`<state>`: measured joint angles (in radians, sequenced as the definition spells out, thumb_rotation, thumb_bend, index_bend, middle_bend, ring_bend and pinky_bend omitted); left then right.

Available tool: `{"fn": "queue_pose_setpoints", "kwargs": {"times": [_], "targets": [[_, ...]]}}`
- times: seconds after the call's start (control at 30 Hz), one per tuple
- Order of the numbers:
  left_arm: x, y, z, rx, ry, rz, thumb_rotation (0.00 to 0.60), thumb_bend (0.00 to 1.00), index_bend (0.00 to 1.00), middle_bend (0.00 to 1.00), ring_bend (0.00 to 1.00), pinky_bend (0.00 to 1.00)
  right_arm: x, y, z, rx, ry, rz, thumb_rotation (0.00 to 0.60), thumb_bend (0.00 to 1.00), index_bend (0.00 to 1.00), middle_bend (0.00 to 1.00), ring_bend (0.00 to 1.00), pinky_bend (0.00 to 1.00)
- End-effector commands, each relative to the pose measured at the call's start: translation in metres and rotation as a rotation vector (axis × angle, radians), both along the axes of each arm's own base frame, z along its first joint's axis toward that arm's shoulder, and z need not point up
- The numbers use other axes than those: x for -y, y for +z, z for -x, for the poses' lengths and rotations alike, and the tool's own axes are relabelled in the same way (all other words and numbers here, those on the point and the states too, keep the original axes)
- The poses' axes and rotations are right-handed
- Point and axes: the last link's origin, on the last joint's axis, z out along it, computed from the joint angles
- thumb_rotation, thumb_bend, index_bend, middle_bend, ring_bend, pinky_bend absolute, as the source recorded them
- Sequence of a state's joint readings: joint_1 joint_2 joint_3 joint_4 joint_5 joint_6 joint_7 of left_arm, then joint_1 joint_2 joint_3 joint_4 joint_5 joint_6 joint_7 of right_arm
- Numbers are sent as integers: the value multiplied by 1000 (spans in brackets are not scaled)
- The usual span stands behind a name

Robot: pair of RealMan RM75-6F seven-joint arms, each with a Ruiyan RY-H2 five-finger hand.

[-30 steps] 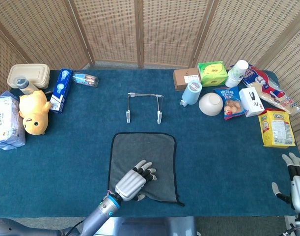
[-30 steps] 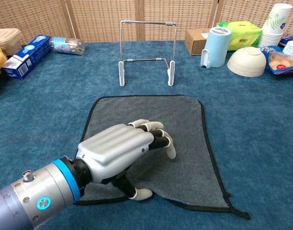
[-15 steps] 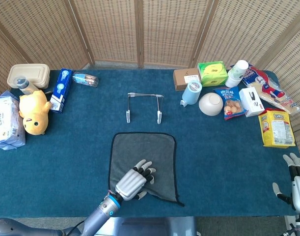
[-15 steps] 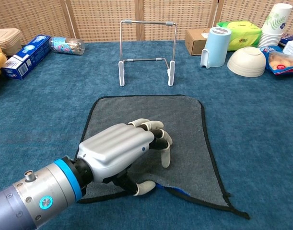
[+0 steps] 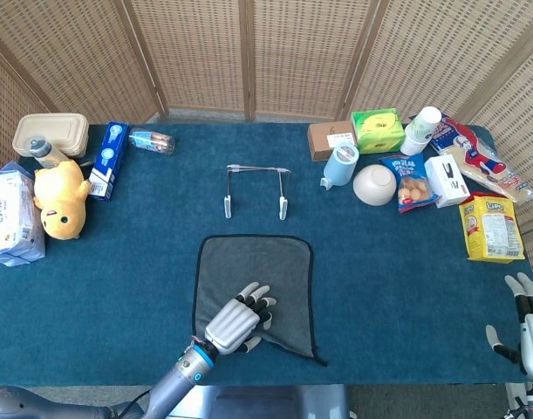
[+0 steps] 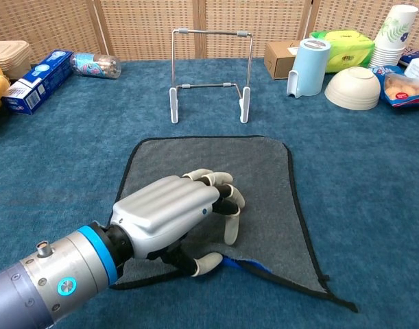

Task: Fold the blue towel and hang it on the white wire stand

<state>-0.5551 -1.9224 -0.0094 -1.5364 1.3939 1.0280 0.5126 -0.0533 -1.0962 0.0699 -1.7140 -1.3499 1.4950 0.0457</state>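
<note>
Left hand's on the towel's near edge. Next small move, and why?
Probably close the left hand on the towel's near edge and lift it toward the far edge. That edge is already curling up blue at the thumb; the wire stand is bare.

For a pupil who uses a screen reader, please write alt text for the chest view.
A robot's left hand rests on a grey towel spread on the blue table, its thumb at the near edge, where a blue underside shows. Behind stands an empty white wire stand.
</note>
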Motion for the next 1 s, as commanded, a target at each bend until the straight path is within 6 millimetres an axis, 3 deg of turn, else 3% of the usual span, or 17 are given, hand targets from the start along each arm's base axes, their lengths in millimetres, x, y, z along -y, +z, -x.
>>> {"fn": "queue_pose_setpoints", "kwargs": {"times": [0.03, 0.57, 1.0], "targets": [[-1, 0, 0, 4, 2, -6, 600, 513, 556, 259, 103, 56, 0, 1, 0, -1, 0, 2, 600, 326, 54, 47, 0, 0], [-25, 19, -9, 40, 6, -66, 600, 524, 625, 288, 115, 58, -4, 2, 4, 12, -10, 13, 600, 325, 57, 48, 0, 0], [-70, 26, -9, -9, 36, -150, 600, 523, 616, 267, 73, 46, -6, 1, 7, 25, -25, 15, 600, 325, 57, 48, 0, 0]]}}
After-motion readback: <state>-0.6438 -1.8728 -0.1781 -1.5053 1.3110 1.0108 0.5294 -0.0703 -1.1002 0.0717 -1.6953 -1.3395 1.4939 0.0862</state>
